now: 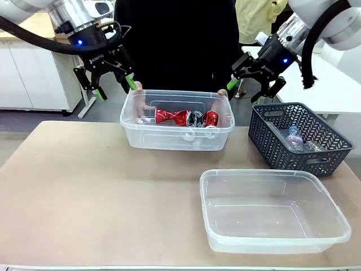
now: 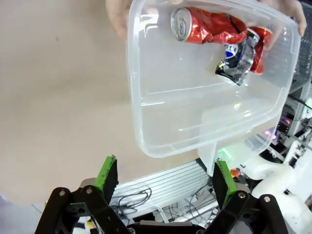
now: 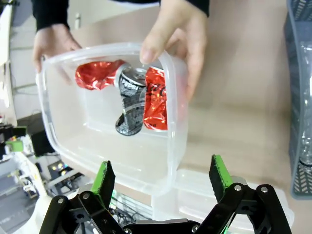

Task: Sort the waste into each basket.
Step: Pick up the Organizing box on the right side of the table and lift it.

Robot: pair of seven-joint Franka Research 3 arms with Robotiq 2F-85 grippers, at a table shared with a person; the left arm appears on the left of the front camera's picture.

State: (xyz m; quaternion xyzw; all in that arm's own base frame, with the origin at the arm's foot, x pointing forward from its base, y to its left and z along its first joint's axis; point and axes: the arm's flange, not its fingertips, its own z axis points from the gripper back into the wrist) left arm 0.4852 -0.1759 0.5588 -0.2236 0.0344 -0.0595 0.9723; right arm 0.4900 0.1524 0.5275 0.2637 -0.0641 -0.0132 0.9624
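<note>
Item one: far clear plastic rectangular tub (image 1: 163,140) with rounded corners and a rolled rim, at the far middle of the light brown tabletop (image 1: 84,186). It is gripped at its left end by one person's hand (image 1: 137,87) and at its right end by the other hand (image 1: 223,94); whether its base rests on the tabletop cannot be told. Contents, lying along its far side: crushed red drink can (image 1: 171,117) at left, crushed black and silver drink can (image 1: 196,118) in the middle and touching it, second crushed red drink can (image 1: 211,118) at right. Item two: near clear plastic rectangular tub (image 1: 259,172) of the same make, on the tabletop at near right, well apart from the first. Item three: dark grey plastic mesh basket (image 1: 271,147) at far right, just beyond the near tub, holding a clear plastic bottle with a pink-purple label (image 1: 294,137). Item four: left gripper (image 1: 117,90), green-padded fingers spread wide with nothing between them, hanging in the air above the far tub's left end. Item five: right gripper (image 1: 248,90), fingers likewise spread and holding nothing, hanging above the far tub's right end, near the basket.
</note>
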